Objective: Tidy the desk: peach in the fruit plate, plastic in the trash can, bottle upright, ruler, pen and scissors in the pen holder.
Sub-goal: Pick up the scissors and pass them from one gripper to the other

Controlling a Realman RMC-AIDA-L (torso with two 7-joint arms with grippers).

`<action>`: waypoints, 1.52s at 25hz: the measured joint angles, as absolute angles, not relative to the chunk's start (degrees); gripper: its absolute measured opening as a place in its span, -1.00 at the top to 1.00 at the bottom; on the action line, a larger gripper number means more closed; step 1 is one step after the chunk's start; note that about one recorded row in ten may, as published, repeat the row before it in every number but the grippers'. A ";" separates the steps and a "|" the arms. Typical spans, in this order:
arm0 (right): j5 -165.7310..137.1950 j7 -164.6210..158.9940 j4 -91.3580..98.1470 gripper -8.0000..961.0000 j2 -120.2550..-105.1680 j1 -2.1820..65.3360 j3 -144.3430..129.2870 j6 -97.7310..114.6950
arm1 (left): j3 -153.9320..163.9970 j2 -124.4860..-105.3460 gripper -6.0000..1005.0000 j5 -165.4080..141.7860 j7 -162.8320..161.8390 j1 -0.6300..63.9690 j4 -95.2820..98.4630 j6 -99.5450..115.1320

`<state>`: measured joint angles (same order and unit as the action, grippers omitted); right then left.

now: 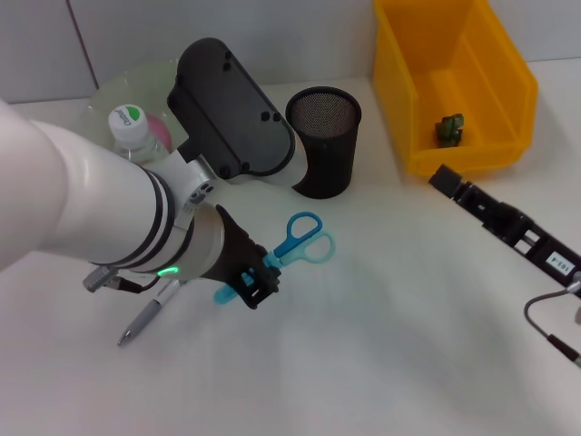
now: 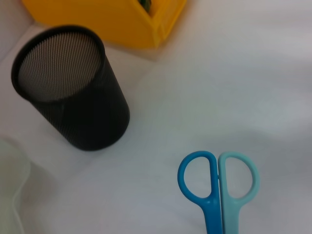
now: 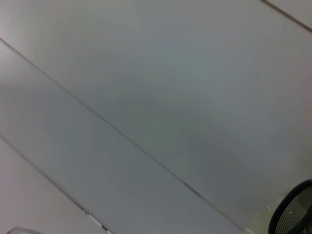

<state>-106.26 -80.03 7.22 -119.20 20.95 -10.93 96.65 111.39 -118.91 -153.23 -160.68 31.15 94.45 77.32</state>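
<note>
Blue scissors (image 1: 304,239) and pen (image 1: 148,314) still lie outside my mesh pen holder (image 1: 324,141); left pincer (image 1: 257,280) clasps the scissors' blades, right pincer (image 1: 449,182) unclear.

Bright, even overhead light — no hard glare on the white desk (image 1: 408,345). Shadows soft: a faint one beside the pen holder (image 1: 324,141), another under the scissors (image 1: 304,238). Left wrist view soft-focused, scissors handles fairly sharp at the near edge. Right wrist view dimmer, grey — little but out-of-focus wall.
</note>
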 joint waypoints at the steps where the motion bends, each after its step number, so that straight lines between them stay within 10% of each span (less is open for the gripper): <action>1: -106.26 -79.56 6.82 -0.74 -119.26 20.95 -11.14 96.57 | 111.42 -118.91 0.46 -153.24 -160.60 30.98 94.59 77.05; 38: -106.21 -71.81 -4.74 -0.74 -119.70 24.89 -11.34 86.98 | 112.15 -118.81 0.40 -152.82 -156.05 26.79 97.88 67.32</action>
<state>-106.21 -71.81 -4.74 -119.70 24.89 -11.34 86.98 112.15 -118.81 -152.82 -156.05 26.79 97.88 67.32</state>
